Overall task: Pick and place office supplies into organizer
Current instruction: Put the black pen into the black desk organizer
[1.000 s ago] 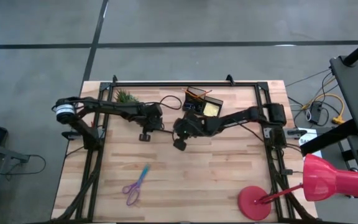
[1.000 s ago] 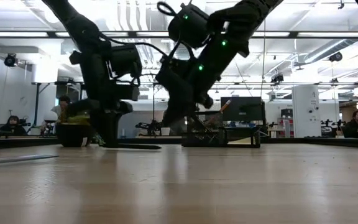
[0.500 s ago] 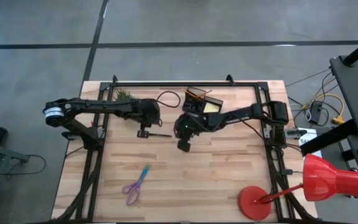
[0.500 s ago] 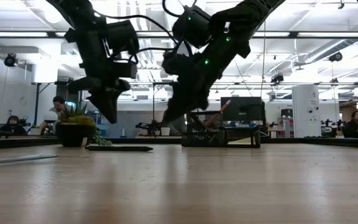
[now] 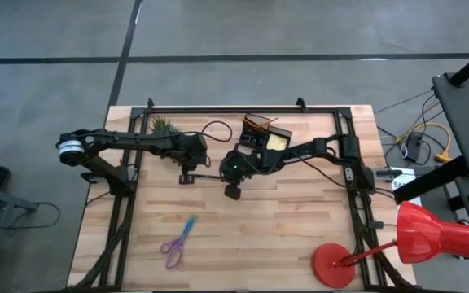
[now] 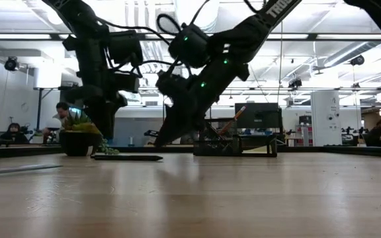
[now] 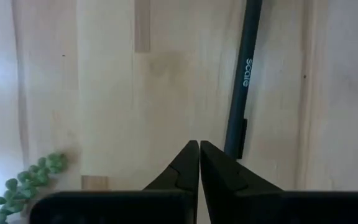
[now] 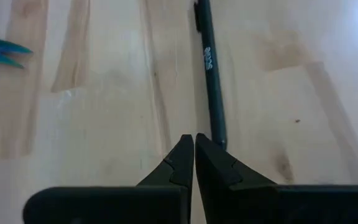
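A thin black pen [image 5: 208,176] lies flat on the wooden table between my two grippers; it also shows in the left wrist view [image 7: 241,81], the right wrist view [image 8: 210,68] and the low view [image 6: 127,157]. My left gripper [image 7: 199,143] hangs shut above the table beside the pen's left end [image 5: 187,176]. My right gripper [image 8: 194,138] is shut, slanting down, its tips just short of the pen's right end [image 5: 233,192]. The black organizer [image 5: 259,137] stands at the far middle. Purple-handled scissors [image 5: 177,242] lie near the front left.
A small green plant [image 5: 163,126] stands at the far left, close behind my left gripper. A red desk lamp [image 5: 418,236] stands at the near right corner. A black frame [image 5: 243,108] runs along the table's far edge and sides. Bare wood lies in the near middle.
My left gripper has risen from the table beside the pen and drawn a little toward the left edge. My right gripper has moved toward the left and down, closer to the pen. The pen lies flat on the table.
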Tool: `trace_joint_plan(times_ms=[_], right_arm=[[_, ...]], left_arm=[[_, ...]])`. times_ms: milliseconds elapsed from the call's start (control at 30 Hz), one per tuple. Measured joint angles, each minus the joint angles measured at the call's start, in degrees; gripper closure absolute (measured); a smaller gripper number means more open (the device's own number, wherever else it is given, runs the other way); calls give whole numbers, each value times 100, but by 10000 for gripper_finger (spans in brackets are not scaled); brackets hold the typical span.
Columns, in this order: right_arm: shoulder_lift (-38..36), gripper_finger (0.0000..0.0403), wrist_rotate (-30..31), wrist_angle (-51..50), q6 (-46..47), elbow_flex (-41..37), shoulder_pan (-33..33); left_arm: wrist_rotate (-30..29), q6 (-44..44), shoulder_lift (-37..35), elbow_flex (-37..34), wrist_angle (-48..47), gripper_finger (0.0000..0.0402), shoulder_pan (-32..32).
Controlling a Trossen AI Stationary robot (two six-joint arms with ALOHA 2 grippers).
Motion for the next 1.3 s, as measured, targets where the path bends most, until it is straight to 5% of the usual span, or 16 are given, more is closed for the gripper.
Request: trace_joint_plan(times_ms=[1300], right_arm=[[458, 394, 378, -64, -415, 167, -26]], left_arm=[[115, -38, -197, -69, -1, 401, -7]])
